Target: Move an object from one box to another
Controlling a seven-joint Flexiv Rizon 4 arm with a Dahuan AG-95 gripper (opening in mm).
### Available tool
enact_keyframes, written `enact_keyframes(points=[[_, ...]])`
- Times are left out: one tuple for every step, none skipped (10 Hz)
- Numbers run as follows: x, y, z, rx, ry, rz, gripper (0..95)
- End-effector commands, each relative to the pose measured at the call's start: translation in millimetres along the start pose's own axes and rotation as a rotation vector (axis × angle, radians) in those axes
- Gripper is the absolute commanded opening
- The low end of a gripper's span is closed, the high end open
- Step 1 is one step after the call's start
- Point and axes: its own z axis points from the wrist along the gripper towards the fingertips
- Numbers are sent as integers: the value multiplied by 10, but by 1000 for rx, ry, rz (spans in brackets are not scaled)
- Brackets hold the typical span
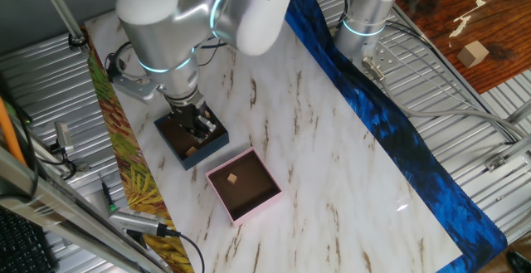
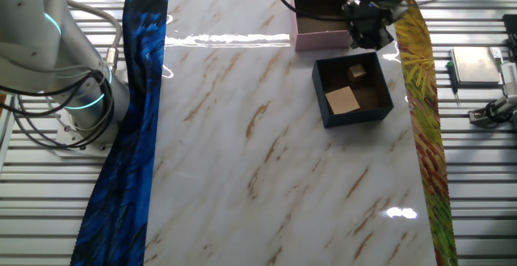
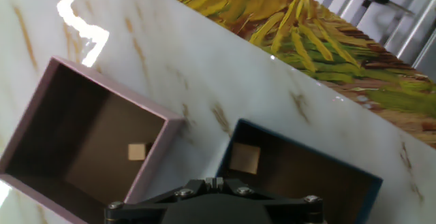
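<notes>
Marble tabletop [image 1: 332, 140] carries the navy box [image 2: 353, 90] still holding a small cube [image 2: 357, 73] and the pink box [image 1: 243, 187]; the gripper [image 1: 197, 124], jaws shut, could clip a wall descending.

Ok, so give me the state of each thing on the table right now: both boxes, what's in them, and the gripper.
dark blue box: upright, open top, holds a tan cube and a flat tan square.
pink box: upright, open top, holds one small cube.
gripper: low over the dark blue box; shut.
</notes>
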Motion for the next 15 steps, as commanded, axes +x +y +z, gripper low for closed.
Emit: enact_keyframes(points=[[-15,-2,4,-9,1,118,0],[-15,-2,4,-12,-5,137,0],[-15,-2,4,-14,-11,154,0],[-15,-2,4,-15,-16,177,0],[-15,-2,4,-14,-15,186,0],[-15,-2,4,-13,-14,190,0],[-15,-2,4,-13,-15,188,0],[-15,-2,4,-14,-16,181,0],[-15,-2,4,-15,-19,148,0],[6,-47,2,-16,-22,115,0],[59,-141,-2,-16,-21,98,0],[138,-240,-4,-16,-21,86,0],[184,-308,1,-16,-21,79,0],[212,-361,12,-17,-21,73,0],[247,-428,32,-17,-23,66,0]])
